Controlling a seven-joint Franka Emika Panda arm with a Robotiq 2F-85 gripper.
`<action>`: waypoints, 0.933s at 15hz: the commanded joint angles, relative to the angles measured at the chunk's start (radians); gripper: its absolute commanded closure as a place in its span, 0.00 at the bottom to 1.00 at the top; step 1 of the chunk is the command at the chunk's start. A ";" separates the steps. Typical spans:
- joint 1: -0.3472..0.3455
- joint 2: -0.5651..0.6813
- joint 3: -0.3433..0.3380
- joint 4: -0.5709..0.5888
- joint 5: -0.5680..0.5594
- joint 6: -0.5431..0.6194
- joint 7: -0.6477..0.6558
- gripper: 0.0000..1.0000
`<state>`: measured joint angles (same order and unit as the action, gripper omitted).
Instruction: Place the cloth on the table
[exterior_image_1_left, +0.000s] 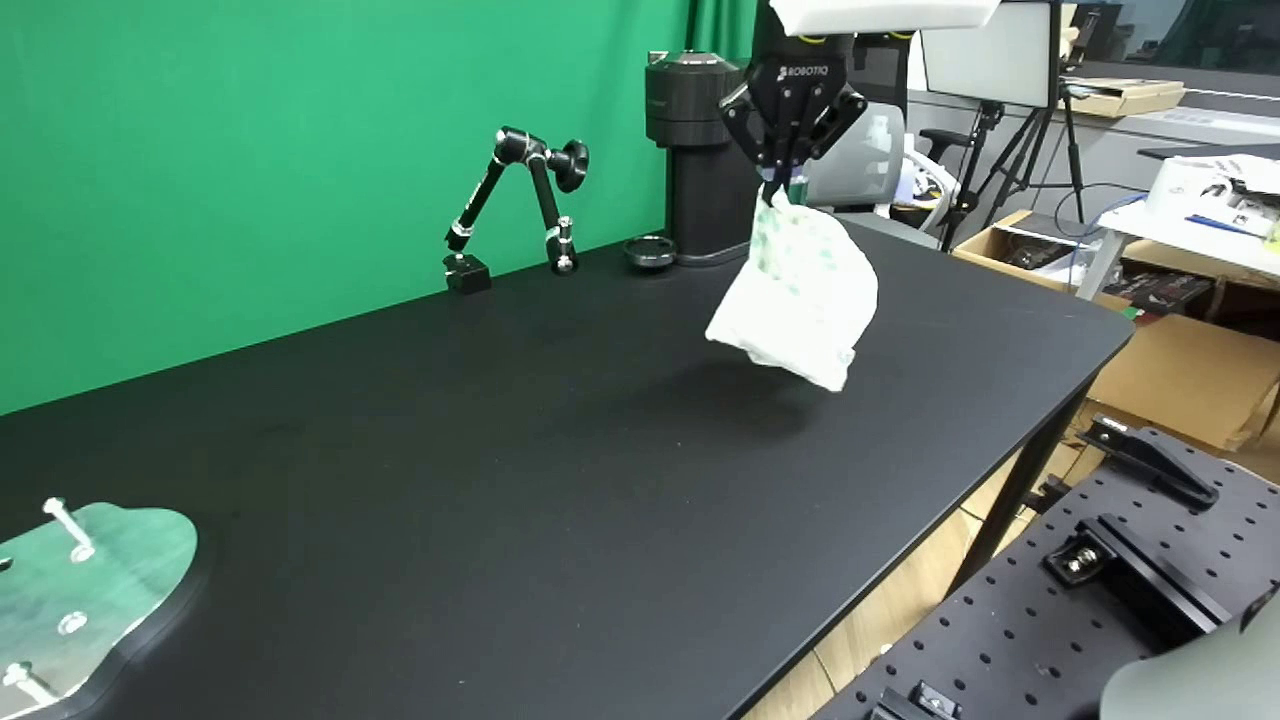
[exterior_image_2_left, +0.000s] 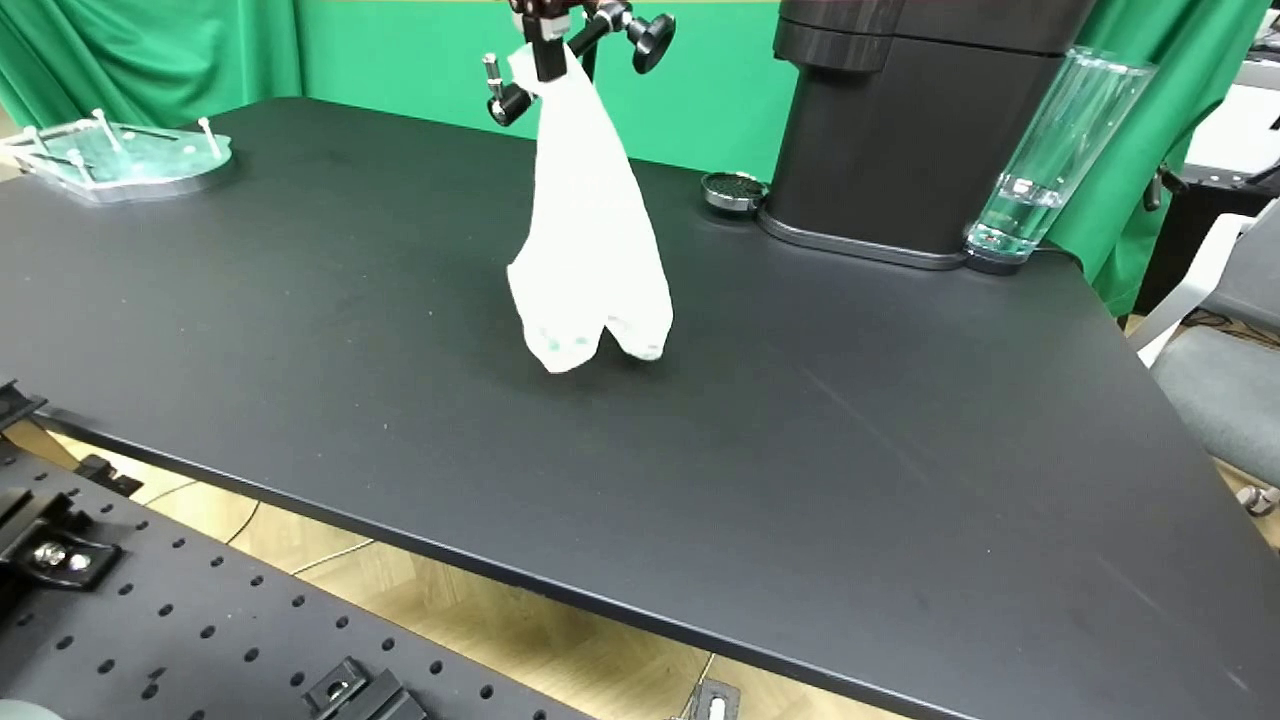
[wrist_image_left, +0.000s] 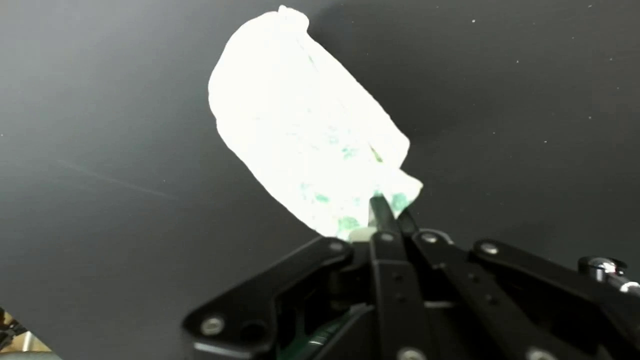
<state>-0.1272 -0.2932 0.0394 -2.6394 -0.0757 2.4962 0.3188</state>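
The pincer (exterior_image_1_left: 776, 184) grips the lifted cloth (exterior_image_1_left: 800, 285) dangling beneath it; lowering to the table (exterior_image_1_left: 500, 450) below and releasing seem left.

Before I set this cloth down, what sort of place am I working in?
Most likely a robotics lab or similar workshop. A green backdrop stands behind the black table, a perforated mounting plate lies alongside it, and a jointed mounting arm shows in front of the backdrop.

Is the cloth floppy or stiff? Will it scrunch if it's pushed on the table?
The cloth is probably floppy: it droops from the gripper. Pushed against the table, it would likely scrunch, since its loose bottom hangs in two lobes.
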 joint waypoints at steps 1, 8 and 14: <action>-0.028 0.020 -0.003 -0.003 -0.019 0.001 0.076 1.00; -0.013 0.098 -0.003 0.033 -0.015 0.104 0.049 1.00; 0.018 0.114 -0.005 0.046 -0.008 0.116 0.019 0.46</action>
<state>-0.1235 -0.1852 0.0413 -2.6108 -0.0782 2.6150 0.3440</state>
